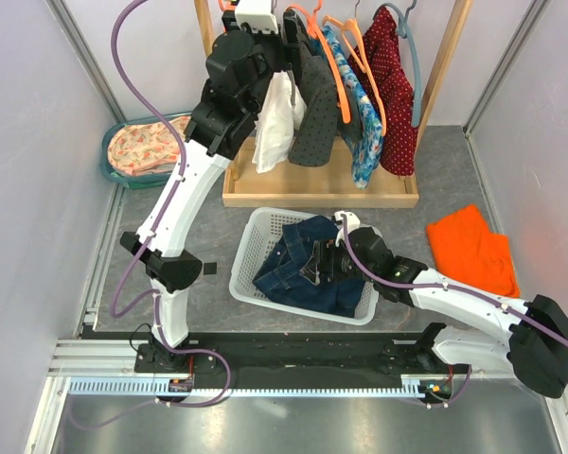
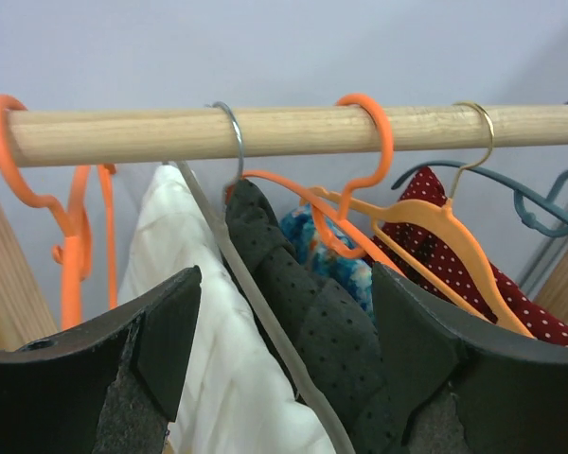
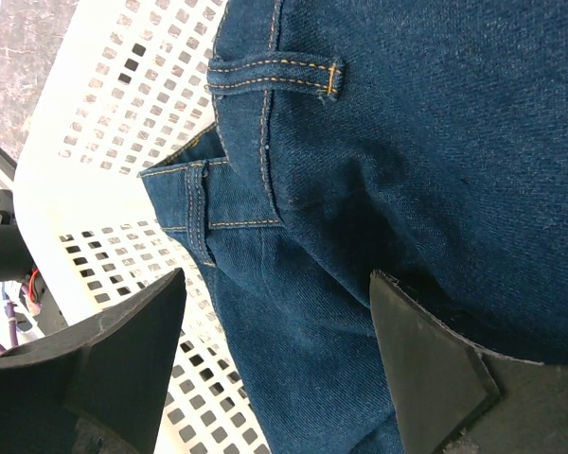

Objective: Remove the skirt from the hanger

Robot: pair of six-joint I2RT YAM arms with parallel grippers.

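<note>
Up at the wooden rail (image 2: 293,130), my left hand (image 2: 286,293) hangs with fingers apart, straddling the dark dotted skirt (image 2: 265,236), as I judge it, lined up to pinch cloth. Over the basket (image 1: 249,241), my right hand (image 3: 279,284) is spread above denim (image 3: 407,142), out of the way.

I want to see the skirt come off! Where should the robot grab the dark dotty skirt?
Probably its upper edge, just under the wooden rail: there the dark dotted skirt hangs as a narrow fold that fits between the fingers of the open left gripper. Come straight on from the front, where that gripper faces it.
</note>
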